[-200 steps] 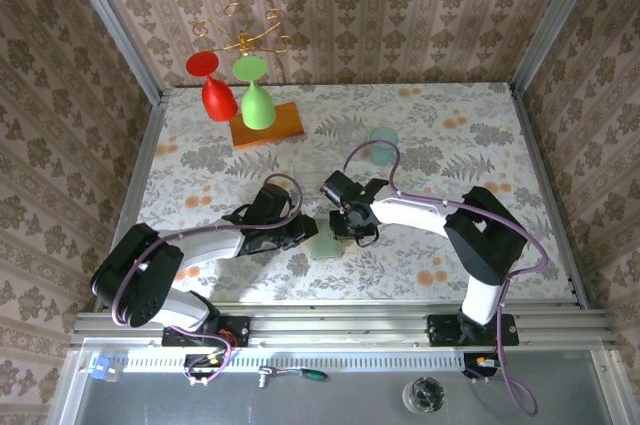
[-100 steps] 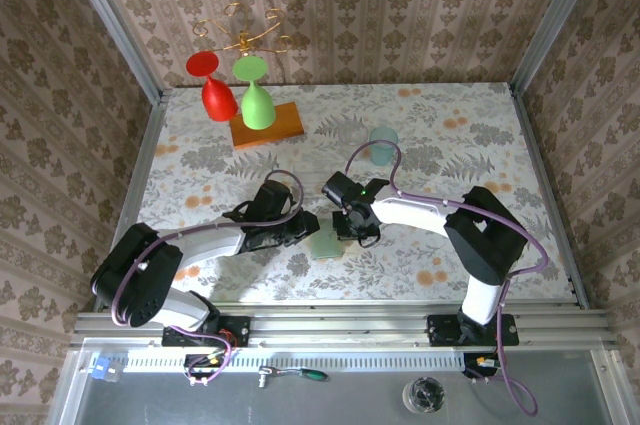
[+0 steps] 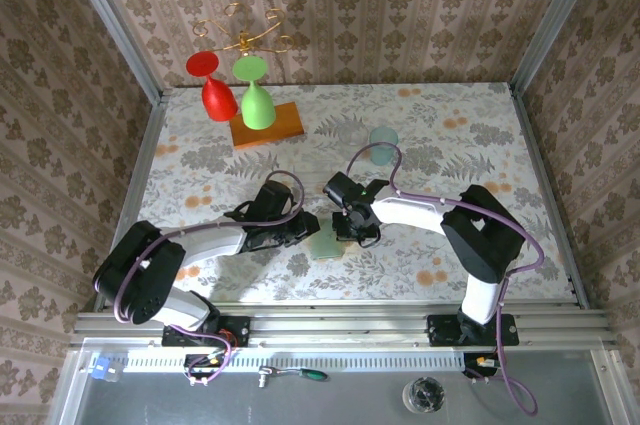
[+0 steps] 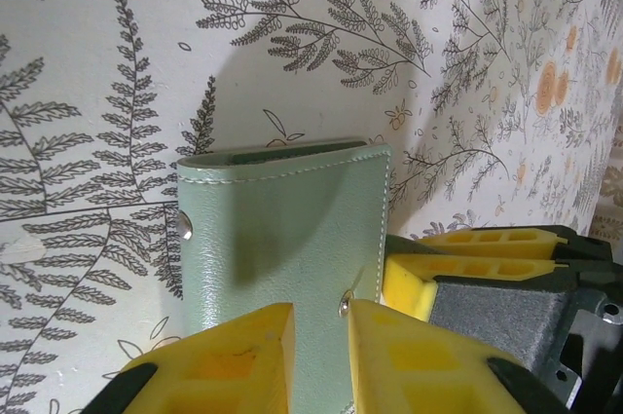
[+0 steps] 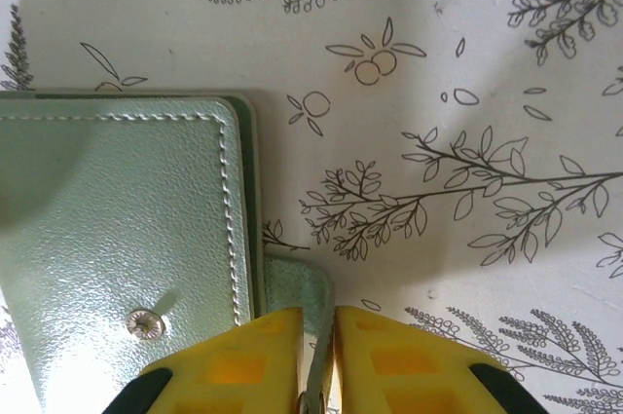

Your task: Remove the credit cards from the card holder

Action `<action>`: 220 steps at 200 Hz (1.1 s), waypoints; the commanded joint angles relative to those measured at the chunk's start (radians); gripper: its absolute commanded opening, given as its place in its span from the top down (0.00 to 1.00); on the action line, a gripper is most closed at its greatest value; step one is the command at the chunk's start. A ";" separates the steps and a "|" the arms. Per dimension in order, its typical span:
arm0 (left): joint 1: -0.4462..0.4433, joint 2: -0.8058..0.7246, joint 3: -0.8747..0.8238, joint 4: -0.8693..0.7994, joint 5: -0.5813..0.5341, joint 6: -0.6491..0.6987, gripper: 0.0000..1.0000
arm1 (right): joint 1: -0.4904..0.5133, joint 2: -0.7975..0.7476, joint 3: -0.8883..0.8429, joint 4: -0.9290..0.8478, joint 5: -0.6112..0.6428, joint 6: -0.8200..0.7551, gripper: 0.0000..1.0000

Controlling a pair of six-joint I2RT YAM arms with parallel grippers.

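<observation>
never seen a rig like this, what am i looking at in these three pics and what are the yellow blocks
Two robot arms stand bolted at the near edge of a table. The wide picture looks down from above; each close-up comes from a camera on one wrist, and the yellow blocks are that arm's own fingers. On it lie a closed green card holder, a teal cup and an orange board. The right gripper is closing on the holder's clasp tab. The left gripper, partly open, is right by its cover.
</observation>
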State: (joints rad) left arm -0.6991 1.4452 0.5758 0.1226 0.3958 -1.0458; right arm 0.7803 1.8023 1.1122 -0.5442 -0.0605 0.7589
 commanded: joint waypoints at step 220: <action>0.012 -0.135 -0.004 -0.077 -0.121 0.062 0.77 | -0.050 -0.225 -0.077 -0.046 0.043 -0.013 1.00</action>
State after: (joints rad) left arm -0.6979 1.3365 0.5777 0.0834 0.2985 -1.0080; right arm 0.7307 1.6272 1.0405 -0.5488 -0.0376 0.7582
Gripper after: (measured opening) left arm 0.231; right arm 0.091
